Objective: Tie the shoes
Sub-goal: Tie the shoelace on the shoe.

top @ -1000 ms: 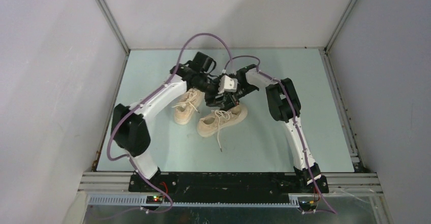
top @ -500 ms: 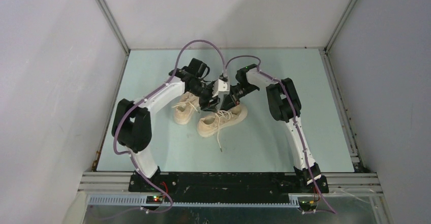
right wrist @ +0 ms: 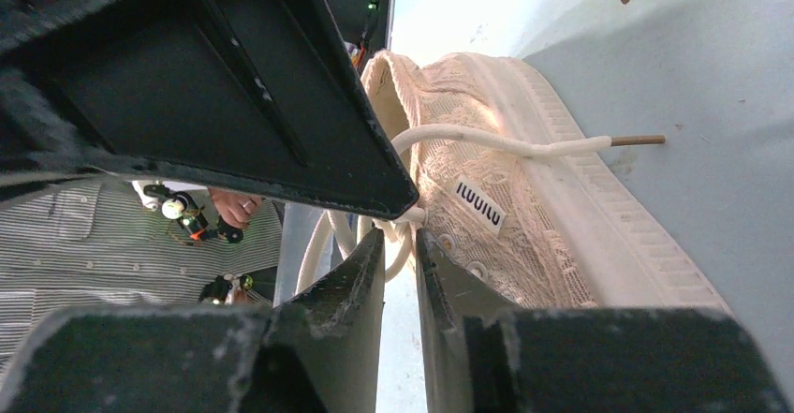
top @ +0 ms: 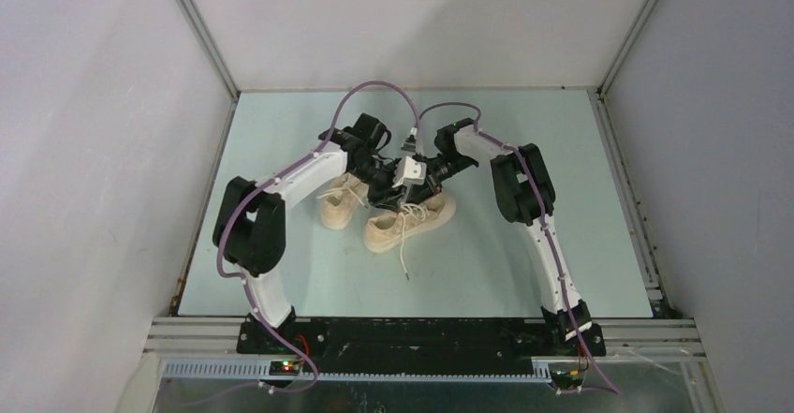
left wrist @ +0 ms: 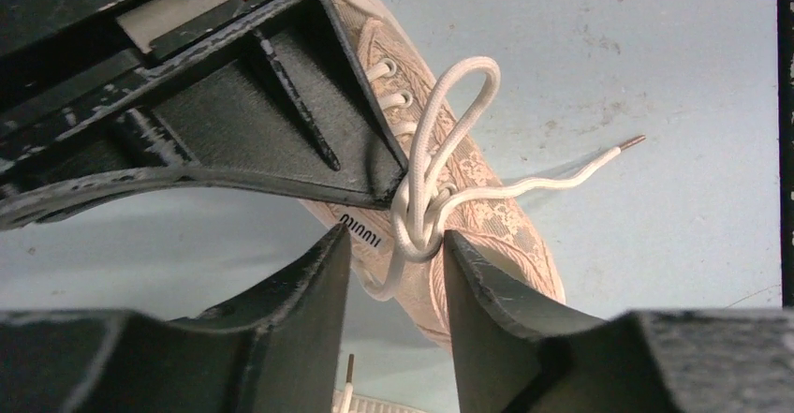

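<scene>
Now, top view, risk: left pincer (top: 391,193) and right pincer (top: 419,191) crowd one spot over the shoe (top: 409,224). Nothing pins it, so a sideways pull could drag or tip it.
Top view, look: cream fabric shoe lies slantwise at centre frame on the table (top: 281,272), one lace (top: 404,256) trailing toward the bottom. The other shoe (top: 339,205) sits just beside it at left, laces loose.
Left wrist, risk: left pincer (left wrist: 396,240) stands released around the lace (left wrist: 421,230) where the strands cross, and they sit nearer its right finger. Closing could catch only one strand, or bump the right pincer (left wrist: 389,174), whose tip touches the lace just above.
Left wrist, second risk: loop (left wrist: 463,76) is slack, so a tug on the free end (left wrist: 562,174) would likely pull it out.
Left wrist, look: lacy woven upper on the shoe (left wrist: 492,198), round off-white lace, brown tip at right of frame.
Right wrist, risk: right pincer (right wrist: 401,240) looks clenched on lace strands at its very tips. So shallow a hold could slip under tension.
Right wrist, look: shoe (right wrist: 487,244) fills centre right, with a thick pale sole and a small printed tab. One lace (right wrist: 468,139) runs across it to a brown tip at right.
</scene>
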`<state>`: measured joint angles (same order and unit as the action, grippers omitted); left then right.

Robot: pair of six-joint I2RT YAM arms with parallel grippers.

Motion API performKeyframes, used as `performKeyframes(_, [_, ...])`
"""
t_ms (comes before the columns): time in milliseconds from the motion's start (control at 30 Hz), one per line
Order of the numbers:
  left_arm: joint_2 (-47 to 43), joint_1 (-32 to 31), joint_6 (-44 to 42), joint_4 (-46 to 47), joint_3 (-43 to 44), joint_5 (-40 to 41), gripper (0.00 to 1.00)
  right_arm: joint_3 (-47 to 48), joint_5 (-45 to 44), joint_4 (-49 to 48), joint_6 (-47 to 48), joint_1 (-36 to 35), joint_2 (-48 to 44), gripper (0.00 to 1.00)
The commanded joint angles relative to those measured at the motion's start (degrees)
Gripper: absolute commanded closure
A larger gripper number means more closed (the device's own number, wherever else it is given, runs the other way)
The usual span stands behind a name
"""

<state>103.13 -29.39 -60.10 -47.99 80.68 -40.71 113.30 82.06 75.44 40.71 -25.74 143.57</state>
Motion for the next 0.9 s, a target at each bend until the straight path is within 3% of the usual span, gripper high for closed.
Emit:
performKeyframes(0, [1.4,-0.9,-2.5,-1.0,2.8,-0.9,0.56,0.4,-0.4,-0.8,-0.2,0.3,-0.8,0.78])
performKeyframes(233, [2.1,-1.2,-4.8,-3.8,3.5,-1.2,0.7,0.7,-0.2,-0.8,-0.4,0.6,-0.5,0.76])
performKeyframes(533, [2.5,-1.2,-1.1,-2.4,3.7,-0.9,0.99,1.3,-0.1,0.4,0.6,0.3,-0.1,0.67])
performKeyframes(867, [2.0,-1.1,7.2,2.9,2.2,-0.8,1.0,1.9,-0.4,1.2,1.2,0.0,0.3,0.62])
